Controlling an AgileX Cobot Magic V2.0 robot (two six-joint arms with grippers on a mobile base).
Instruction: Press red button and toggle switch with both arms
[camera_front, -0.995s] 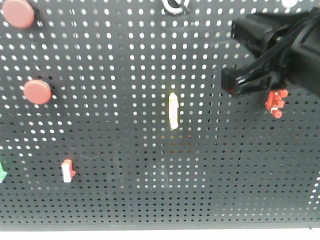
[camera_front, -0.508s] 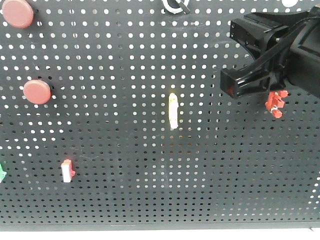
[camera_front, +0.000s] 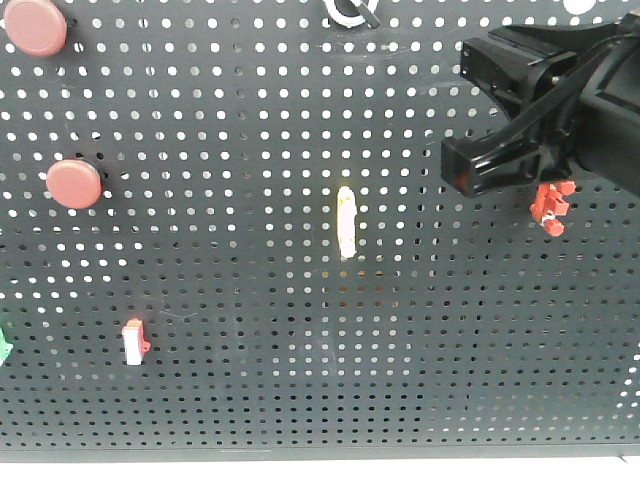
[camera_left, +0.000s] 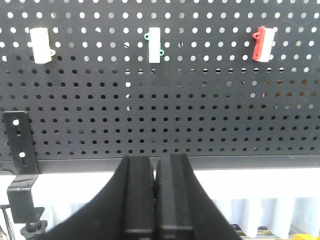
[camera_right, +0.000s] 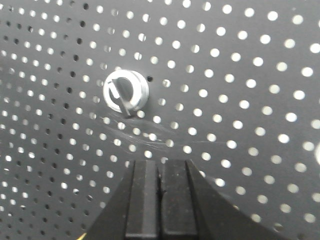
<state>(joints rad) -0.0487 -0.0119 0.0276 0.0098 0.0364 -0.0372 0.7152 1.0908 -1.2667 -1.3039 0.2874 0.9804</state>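
Note:
On the black pegboard, two round red buttons show at the left, one (camera_front: 35, 25) at the top corner and one (camera_front: 75, 183) lower down. The bright-red toggle switch (camera_front: 551, 207) sits at the right, its top partly covered by my right arm. My right gripper (camera_front: 464, 167) is shut and empty, its tip up and left of the toggle. In the right wrist view the right gripper (camera_right: 160, 167) points at the board below a silver knob (camera_right: 125, 91). The left gripper (camera_left: 156, 167) is shut and empty, below the board's bottom edge.
A pale yellow upright lever (camera_front: 346, 222) stands mid-board, and a small red-and-white switch (camera_front: 135, 342) sits lower left. The left wrist view shows a pale switch (camera_left: 41, 45), a green-and-white one (camera_left: 154, 45), a red-and-white one (camera_left: 263, 43) and a black bracket (camera_left: 20, 150).
The right gripper has stayed in place over the last second and hides the toggle switch's top just as before. Nothing else on the board has moved.

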